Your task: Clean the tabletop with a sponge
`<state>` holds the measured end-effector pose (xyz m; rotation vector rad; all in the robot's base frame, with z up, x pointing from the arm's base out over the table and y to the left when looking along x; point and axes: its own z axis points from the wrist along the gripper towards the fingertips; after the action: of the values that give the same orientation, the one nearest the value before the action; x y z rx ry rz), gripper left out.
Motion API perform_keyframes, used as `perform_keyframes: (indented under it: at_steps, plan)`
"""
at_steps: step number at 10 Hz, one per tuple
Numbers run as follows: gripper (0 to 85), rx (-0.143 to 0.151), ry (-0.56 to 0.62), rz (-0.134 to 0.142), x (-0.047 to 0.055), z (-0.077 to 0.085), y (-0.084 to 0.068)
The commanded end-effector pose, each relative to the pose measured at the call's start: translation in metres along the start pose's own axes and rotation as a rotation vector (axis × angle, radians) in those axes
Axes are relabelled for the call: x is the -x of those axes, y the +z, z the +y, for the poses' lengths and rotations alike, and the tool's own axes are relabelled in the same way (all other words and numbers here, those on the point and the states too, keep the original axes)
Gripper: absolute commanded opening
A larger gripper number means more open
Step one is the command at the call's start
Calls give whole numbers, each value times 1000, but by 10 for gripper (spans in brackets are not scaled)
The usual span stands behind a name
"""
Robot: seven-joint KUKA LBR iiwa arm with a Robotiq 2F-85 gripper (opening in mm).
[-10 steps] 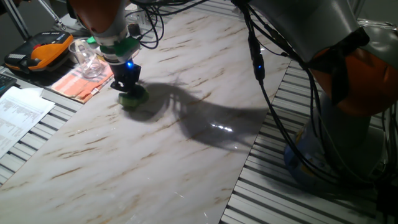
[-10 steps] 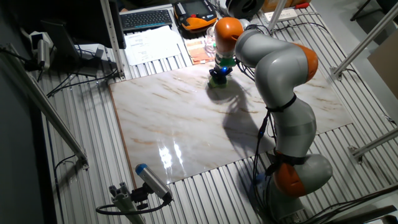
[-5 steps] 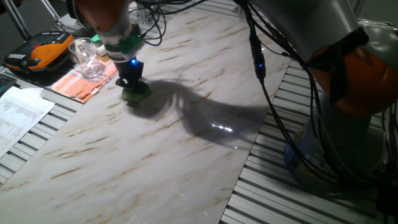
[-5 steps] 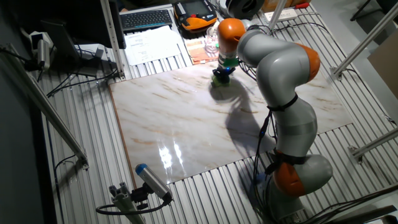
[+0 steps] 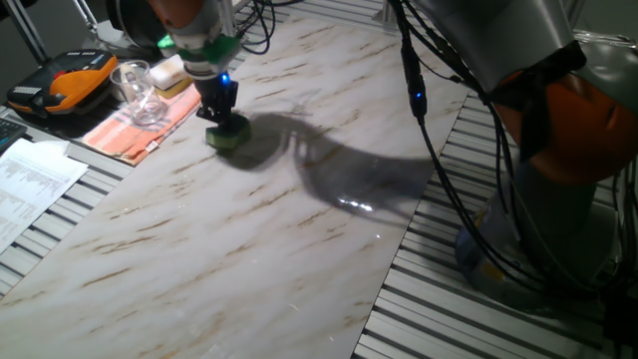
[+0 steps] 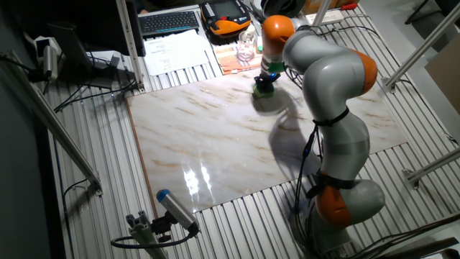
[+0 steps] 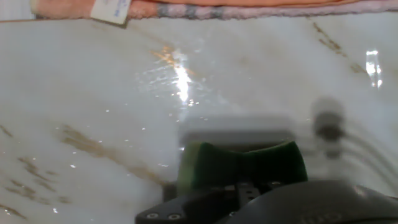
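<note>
1. Two-finger black gripper [image 5: 225, 128] on the grey-and-orange KUKA arm [image 6: 327, 79] points down at the slab and is clenched on the small green sponge with wavy outline and darker scouring layer [image 5: 228, 137]; the hand view shows that sponge [image 7: 242, 163] wedged directly in front of the dark gripper body, pressed flat on the glossy stone.
2. Large white marble-look glossy tabletop slab with thin brown veins [image 5: 249, 249] fills most of both fixed views. The sponge sits on it near the far edge, close to the corner where the clutter lies; in the other fixed view it [image 6: 263, 91] is just inside the slab's back border.
3. Grey slatted metal bench surface [image 6: 93, 180] surrounds the slab on all sides.
4. Arm's dark shadow spreads across the slab from the sponge toward the robot base; a bright ceiling-light glare lies on the stone inside it.
5. Black bundled cables [image 5: 424, 130] hang from the arm over the slab's near-right edge, with a small blue light on them.
6. Orange striped cloth [image 5: 135, 128] lies off the slab beside the sponge's corner; in the hand view its edge [image 7: 249, 9] runs along the top of the frame, touching the slab border.
7. Orange-and-black handheld pendant [image 5: 65, 82] rests on the slats beyond the cloth.
8. White printed paper sheet [image 5: 30, 184] lies on the slats left of the slab.
9. Clear glass cup [image 5: 138, 92] stands upright on the cloth.
10. Pale yellow sponge block [image 5: 169, 72] sits just behind the cup, well apart from the green one.
</note>
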<state>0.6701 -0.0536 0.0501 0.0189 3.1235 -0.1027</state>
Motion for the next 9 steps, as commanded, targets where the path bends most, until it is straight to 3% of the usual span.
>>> perform_keyframes:
  at_steps: [1, 4, 6, 9]
  plan:
    - [0, 1, -3, 0, 1, -3, 2]
    - [0, 2, -24, -1, 3, -23, 10]
    - [0, 4, -49, -3, 0, -48, 10]
    - [0, -2, -65, -10, -6, -71, 10]
